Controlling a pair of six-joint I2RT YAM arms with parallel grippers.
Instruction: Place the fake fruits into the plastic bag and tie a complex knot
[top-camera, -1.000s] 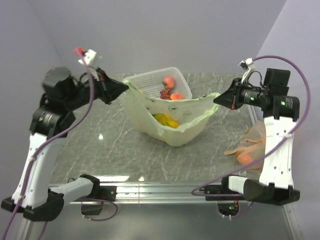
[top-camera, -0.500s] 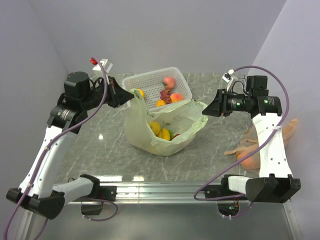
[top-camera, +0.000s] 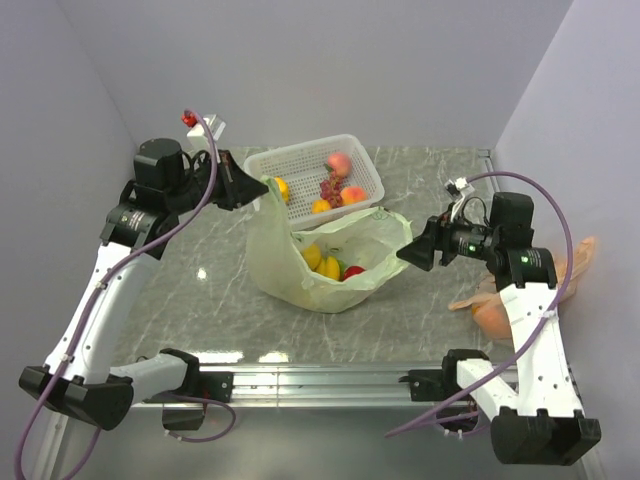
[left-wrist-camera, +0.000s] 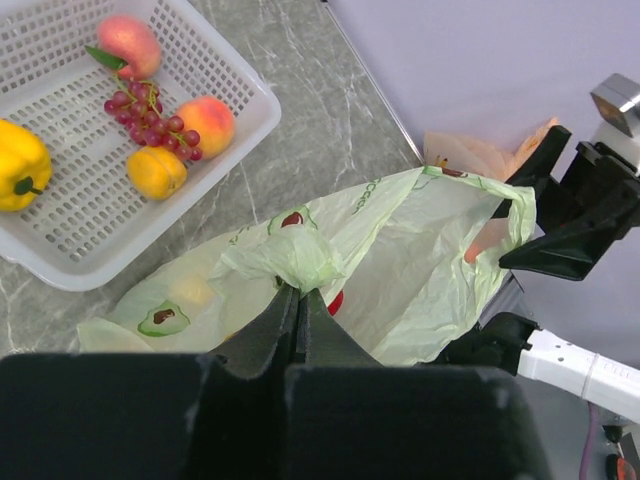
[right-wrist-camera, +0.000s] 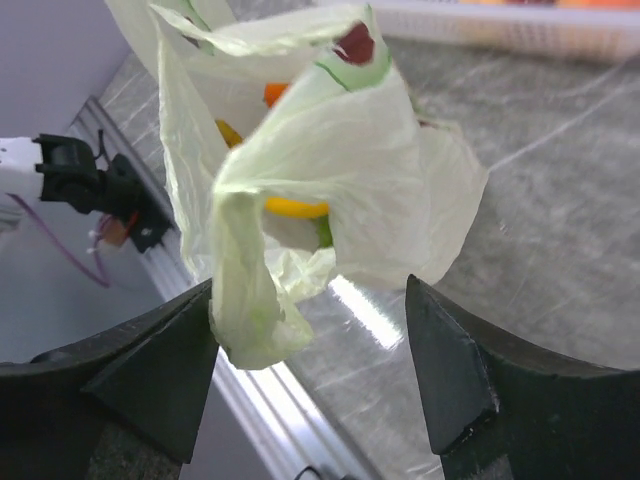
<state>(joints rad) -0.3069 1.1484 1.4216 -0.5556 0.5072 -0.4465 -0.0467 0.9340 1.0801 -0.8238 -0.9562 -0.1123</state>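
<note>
Basket (top-camera: 300, 150): peaches (left-wrist-camera: 128, 42), grapes (left-wrist-camera: 150, 118), a yellow fruit (left-wrist-camera: 20, 165).
Plastic bag (top-camera: 275, 260): mid-table before the basket, mouth open, handles untied; yellow and red fake fruits (top-camera: 325, 266) inside.
Left gripper (left-wrist-camera: 297, 297): clamped on one handle.
Right gripper (right-wrist-camera: 310, 300): jaws wide, the other handle draped against one finger.

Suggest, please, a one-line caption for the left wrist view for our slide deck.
Left end effector shut on a bunched handle of the pale green plastic bag, beside the white basket.
</note>
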